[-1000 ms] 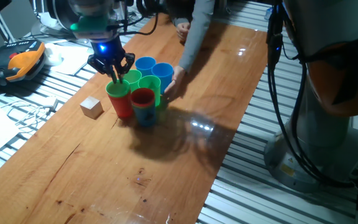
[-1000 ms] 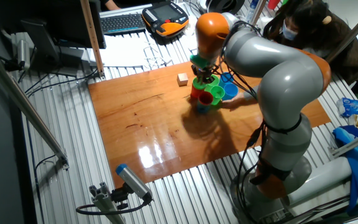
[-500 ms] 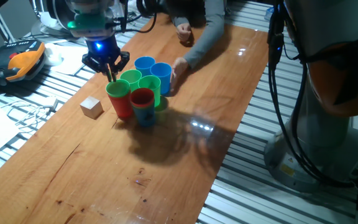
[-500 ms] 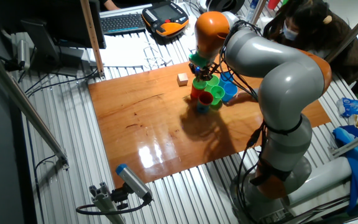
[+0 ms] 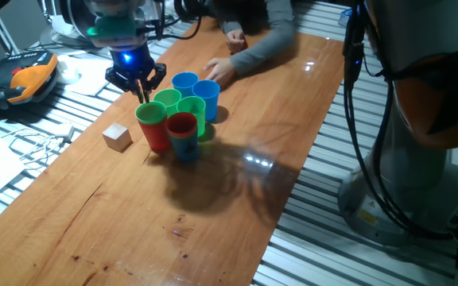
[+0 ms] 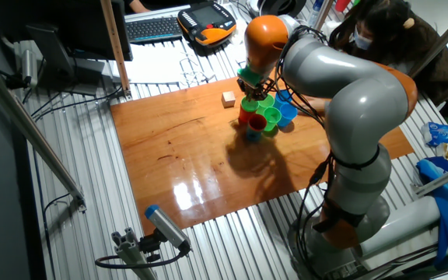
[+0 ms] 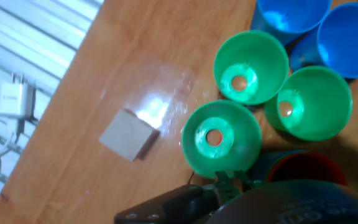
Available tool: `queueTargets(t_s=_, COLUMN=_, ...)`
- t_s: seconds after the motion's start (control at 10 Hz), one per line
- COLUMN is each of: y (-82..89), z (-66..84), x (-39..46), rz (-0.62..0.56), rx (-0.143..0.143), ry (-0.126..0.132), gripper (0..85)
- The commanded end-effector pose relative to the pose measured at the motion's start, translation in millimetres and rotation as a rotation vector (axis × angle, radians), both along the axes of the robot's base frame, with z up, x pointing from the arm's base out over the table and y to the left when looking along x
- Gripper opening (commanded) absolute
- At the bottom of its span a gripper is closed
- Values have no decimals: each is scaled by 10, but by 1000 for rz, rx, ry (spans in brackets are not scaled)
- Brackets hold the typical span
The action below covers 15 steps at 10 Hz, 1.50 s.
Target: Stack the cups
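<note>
My gripper [image 5: 141,89] hangs just above the cups [image 5: 178,114], which stand bunched together on the wooden table [image 5: 237,191]. Its fingers [image 5: 144,93] come down close together to a narrow point over the near rim of the green cup stacked on a red one [image 5: 153,125], gripping nothing that I can see. Beside that stack stand two more green cups [image 7: 250,67] [image 7: 314,102], touching one another, with two blue cups [image 5: 185,82] [image 5: 207,97] behind them and a red cup set in a blue one [image 5: 184,135] in front. In the hand view I look straight down into the three green cups, the nearest one [image 7: 221,137] just ahead of the fingers. A pale wooden cube [image 5: 118,137] lies apart from the cluster, on the open table. From the far side, a person's hand [image 5: 219,71] rests on the table near the blue cups, not touching them.
</note>
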State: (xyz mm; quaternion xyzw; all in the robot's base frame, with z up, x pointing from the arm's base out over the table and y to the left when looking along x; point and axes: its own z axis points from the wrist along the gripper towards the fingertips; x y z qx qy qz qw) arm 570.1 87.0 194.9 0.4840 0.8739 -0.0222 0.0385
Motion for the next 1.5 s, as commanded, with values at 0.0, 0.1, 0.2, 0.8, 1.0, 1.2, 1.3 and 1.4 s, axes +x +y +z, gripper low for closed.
queueTargets(t_s=0.0, y=-2, z=2, x=1, rz=5, rx=-11, ry=-7, gripper=340)
queueTargets(t_s=0.1, y=-2, z=2, x=1, rz=29, rx=-26, ry=-21, gripper=340)
queueTargets(t_s=0.2, y=-2, z=2, x=1, rz=54, rx=-19, ry=-27, gripper=340)
queueTargets(t_s=0.8, y=-2, z=2, x=1, rz=-42, rx=145, ry=29, gripper=0)
queueTargets(t_s=1.0, y=-2, z=2, x=1, rz=-109, rx=88, ry=31, gripper=0)
queueTargets(t_s=1.2, y=-2, z=2, x=1, rz=-97, rx=54, ry=30, gripper=0)
queueTargets(t_s=1.3, y=-2, z=2, x=1, rz=-59, rx=53, ry=33, gripper=0)
queueTargets(t_s=1.4, y=-2, z=2, x=1, rz=-43, rx=32, ry=26, gripper=0)
